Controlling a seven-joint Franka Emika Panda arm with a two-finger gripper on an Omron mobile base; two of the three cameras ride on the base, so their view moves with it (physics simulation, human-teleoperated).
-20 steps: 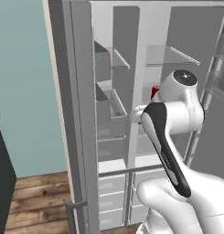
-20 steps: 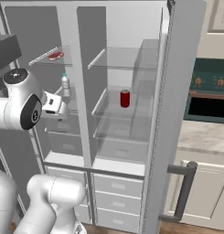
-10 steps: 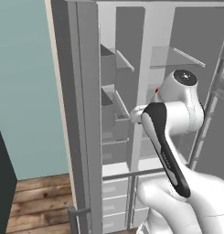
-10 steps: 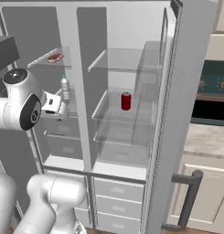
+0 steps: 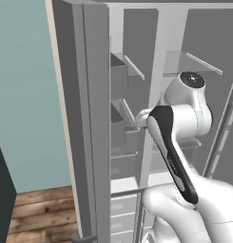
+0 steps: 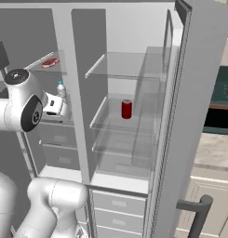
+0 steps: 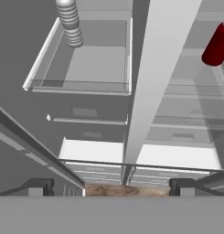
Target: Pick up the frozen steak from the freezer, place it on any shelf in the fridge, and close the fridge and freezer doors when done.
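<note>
tool (image 7: 111,186): jaws apart, empty
frozen steak (image 6: 50,62): upper freezer shelf
red can (image 6: 126,109): middle fridge shelf

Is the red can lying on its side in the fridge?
No, the red can stands upright on a glass shelf.

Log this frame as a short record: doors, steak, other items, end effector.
doors: both open
frozen steak: on upper freezer shelf, not held
bottle: in freezer, below the steak
red can: upright on middle glass shelf of fridge
end effector: open, empty, in front of the freezer
</note>
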